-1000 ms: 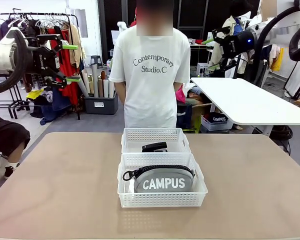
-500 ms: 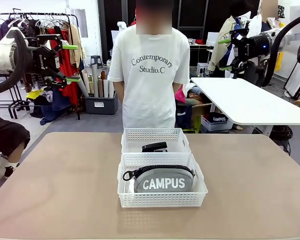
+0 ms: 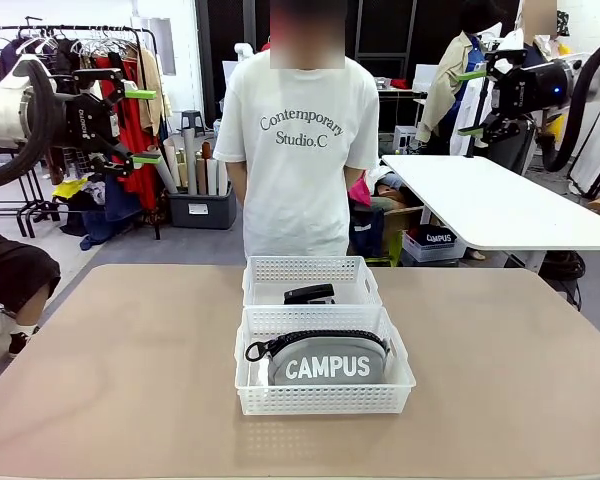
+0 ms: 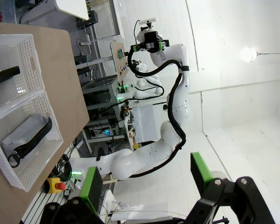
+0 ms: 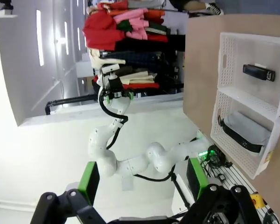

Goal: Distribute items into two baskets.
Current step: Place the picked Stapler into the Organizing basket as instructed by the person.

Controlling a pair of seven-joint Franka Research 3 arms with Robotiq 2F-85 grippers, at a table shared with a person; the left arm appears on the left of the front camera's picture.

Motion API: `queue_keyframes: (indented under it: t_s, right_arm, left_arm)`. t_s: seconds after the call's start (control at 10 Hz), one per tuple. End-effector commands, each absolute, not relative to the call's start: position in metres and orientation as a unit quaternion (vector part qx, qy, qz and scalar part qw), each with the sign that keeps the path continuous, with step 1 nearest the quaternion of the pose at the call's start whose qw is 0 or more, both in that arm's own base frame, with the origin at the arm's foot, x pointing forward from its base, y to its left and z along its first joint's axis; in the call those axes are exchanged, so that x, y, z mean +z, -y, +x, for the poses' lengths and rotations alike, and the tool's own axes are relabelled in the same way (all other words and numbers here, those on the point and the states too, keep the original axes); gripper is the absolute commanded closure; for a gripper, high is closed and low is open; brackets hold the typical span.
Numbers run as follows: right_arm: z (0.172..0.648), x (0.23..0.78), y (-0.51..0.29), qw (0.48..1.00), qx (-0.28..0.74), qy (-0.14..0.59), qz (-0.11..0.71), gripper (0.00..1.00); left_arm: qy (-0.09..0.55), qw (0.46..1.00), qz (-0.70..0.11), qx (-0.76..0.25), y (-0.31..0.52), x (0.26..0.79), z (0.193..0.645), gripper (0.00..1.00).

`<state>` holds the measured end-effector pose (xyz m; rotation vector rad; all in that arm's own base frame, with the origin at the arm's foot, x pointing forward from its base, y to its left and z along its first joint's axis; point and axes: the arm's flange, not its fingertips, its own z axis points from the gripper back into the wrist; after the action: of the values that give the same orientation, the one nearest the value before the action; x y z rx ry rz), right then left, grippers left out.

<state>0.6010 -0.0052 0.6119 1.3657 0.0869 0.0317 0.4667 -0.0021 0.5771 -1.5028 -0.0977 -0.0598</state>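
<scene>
Front view: grey fabric "CAMPUS" zip pouch (image 3: 327, 361) fills the near white lattice plastic basket (image 3: 325, 399); small black stapler (image 3: 309, 294) lies in the far matching basket (image 3: 311, 269); both baskets sit mid-table. Left gripper (image 3: 143, 126) and right gripper (image 3: 471, 101) hang raised, jaws wide, empty.

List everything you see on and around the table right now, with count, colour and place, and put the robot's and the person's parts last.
White perforated plastic baskets: two, end to end at the table's middle; near basket, far basket.
Grey fabric zip pouch with white CAMPUS lettering: one, in the near basket.
Black stapler: one, in the far basket.
Tan table: one, under the baskets.
White side table: one, behind on the right.
Clothes rack: one, mixed colours, far left.
Person in a white T-shirt: one, standing at the far side.
Left end effector: black with green pads, open, raised at left.
Right end effector: black with green pads, open, raised at right.
</scene>
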Motion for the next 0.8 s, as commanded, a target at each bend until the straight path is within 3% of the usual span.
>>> queue_keyframes:
  t_s: [0.0, 0.7]
  right_arm:
    - [0.585, 0.605, -0.003, 0.769, 0.000, -0.017, 0.639, 0.00]
    - [0.597, 0.609, 0.006, 0.775, 0.004, -0.036, 0.631, 0.00]
  left_arm:
    - [0.041, 0.728, -0.684, -0.028, 0.002, 0.580, 0.465, 0.00]
    - [0.041, 0.728, -0.684, -0.028, 0.002, 0.580, 0.465, 0.00]
